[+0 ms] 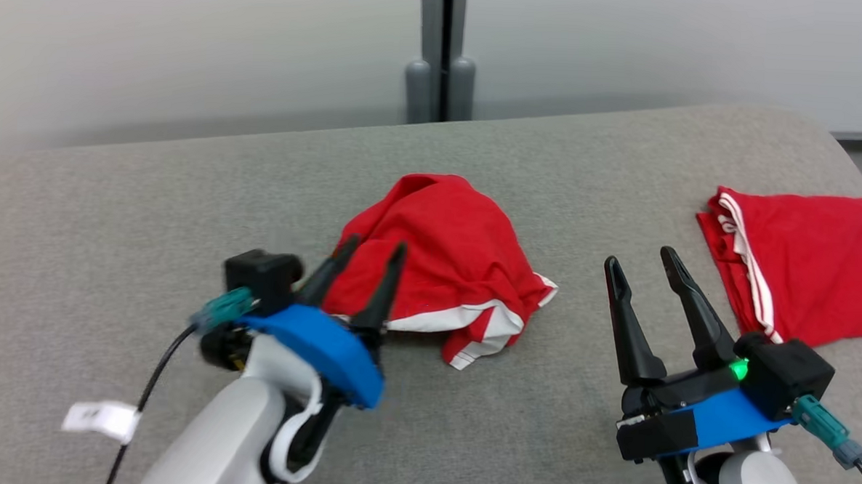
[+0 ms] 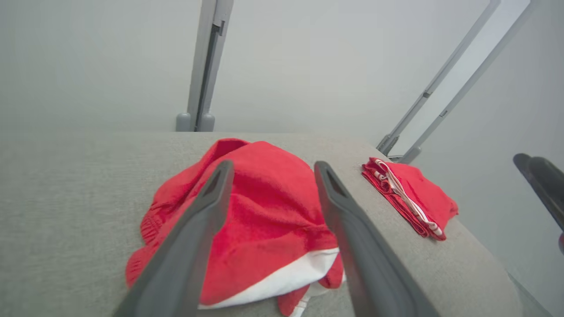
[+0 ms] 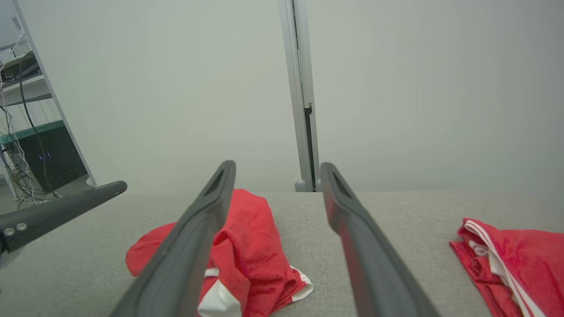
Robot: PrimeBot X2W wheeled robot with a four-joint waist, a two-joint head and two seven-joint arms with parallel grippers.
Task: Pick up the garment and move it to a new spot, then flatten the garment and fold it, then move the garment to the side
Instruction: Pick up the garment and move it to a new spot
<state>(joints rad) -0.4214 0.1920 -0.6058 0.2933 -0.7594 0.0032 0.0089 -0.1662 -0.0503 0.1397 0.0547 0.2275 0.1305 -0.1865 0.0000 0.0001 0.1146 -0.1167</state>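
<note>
Left hand (image 1: 375, 244) and right hand (image 1: 640, 258) both wide, empty; I'd pinch the crumpled garment (image 1: 445, 250) at opposite ends of its white hem (image 1: 464, 318) and pull it flat on the surface (image 1: 110, 257).

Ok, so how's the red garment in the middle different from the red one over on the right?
The middle garment lies crumpled in a raised heap; the right garment lies folded and flat. The middle garment shows a broad white band at its hem; the right garment shows thin white stripes. Both are red with white trim, on the grey cloth-covered surface.
</note>
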